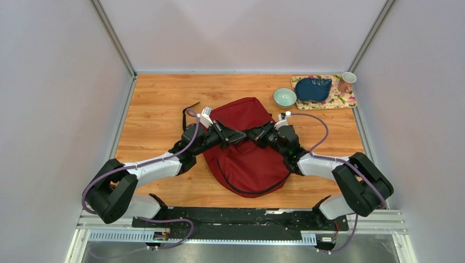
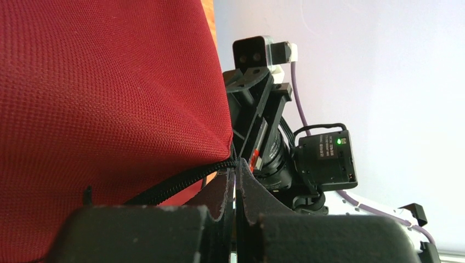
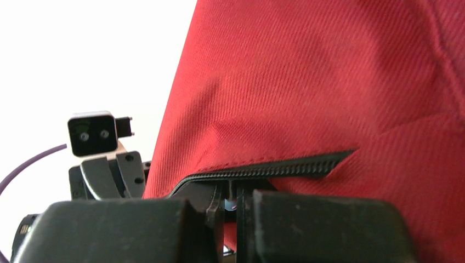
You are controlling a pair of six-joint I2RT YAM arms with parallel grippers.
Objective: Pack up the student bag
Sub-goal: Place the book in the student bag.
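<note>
The student bag (image 1: 247,159), a large dark red backpack, lies flat in the middle of the wooden table. Both arms reach in over it and meet at its centre. My left gripper (image 1: 239,136) is shut, its fingertips (image 2: 241,178) pinched at the end of the bag's black zipper (image 2: 175,183), with red fabric (image 2: 109,98) bulging above. My right gripper (image 1: 256,135) faces it from the other side. Its jaws (image 3: 233,192) are closed to a thin slit on the bag's edge just under the zipper (image 3: 274,170). What lies inside the bag is hidden.
A teal bowl (image 1: 284,97) stands just beyond the bag at the back right. Behind it a floral tray (image 1: 342,101) holds a dark blue pouch (image 1: 312,88) and a mug (image 1: 346,82). A black strap (image 1: 189,109) trails off the bag's left side. White walls enclose the table.
</note>
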